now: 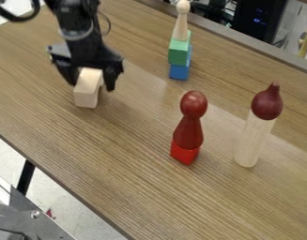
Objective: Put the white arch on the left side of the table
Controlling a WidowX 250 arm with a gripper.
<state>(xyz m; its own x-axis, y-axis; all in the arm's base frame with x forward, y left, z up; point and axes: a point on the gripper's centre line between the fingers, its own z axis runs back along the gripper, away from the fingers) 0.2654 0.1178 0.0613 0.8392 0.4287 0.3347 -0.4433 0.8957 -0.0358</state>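
The white arch (88,88) is at 10 o'clock in the camera view, a pale block with its long axis running from just past 12 o'clock to just past 6, its small end face turned to 6. The black fingers (91,84) hold it between them, one against its 9 o'clock side, one against its 3 o'clock side. Whether its underside touches the bench (127,150) is hard to say from this slant.

At 2 o'clock from the arch, a pale pin (180,26) stands on a green block (179,51), with a blue block (179,71) beneath. At 4 o'clock, a dark red figure (189,129) tops a bright red block (184,153); farther out, a maroon bulb (267,102) caps a pale cylinder (252,141).
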